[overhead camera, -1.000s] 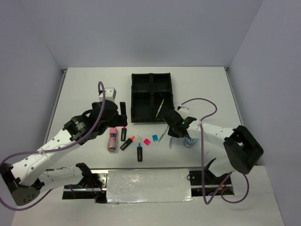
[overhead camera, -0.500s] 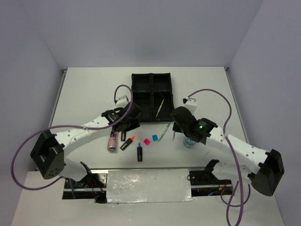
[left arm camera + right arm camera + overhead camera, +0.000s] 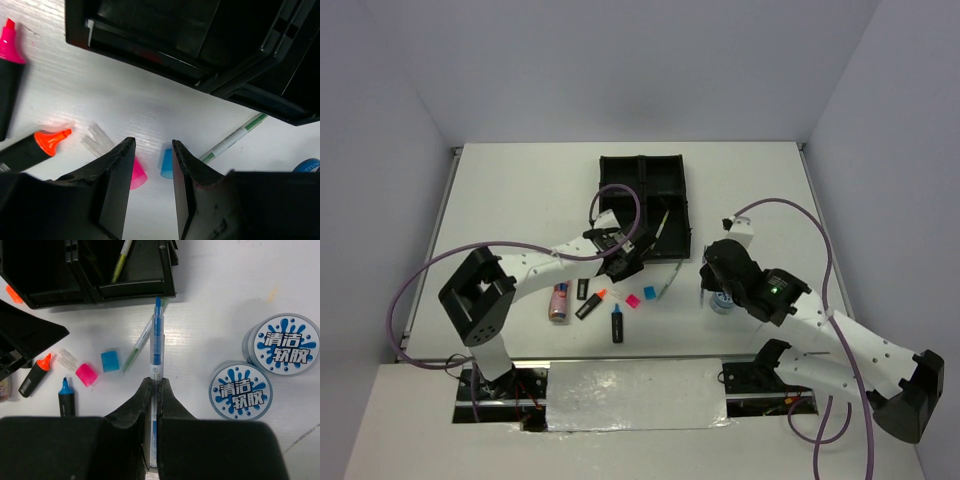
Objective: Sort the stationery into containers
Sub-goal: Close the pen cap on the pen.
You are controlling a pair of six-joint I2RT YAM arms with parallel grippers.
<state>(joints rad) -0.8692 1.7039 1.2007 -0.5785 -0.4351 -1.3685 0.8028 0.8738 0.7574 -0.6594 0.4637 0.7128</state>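
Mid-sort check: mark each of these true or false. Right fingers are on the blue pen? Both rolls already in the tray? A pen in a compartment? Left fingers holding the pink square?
1. The right fingers are clamped on the blue pen. True.
2. Both blue-white rolls are in the tray. False: they stand on the table, to the right of the held pen.
3. A yellow-green pen lies in one tray compartment. True.
4. The left fingers hold the pink square. False: the gap between them is empty, and the square lies on the table.
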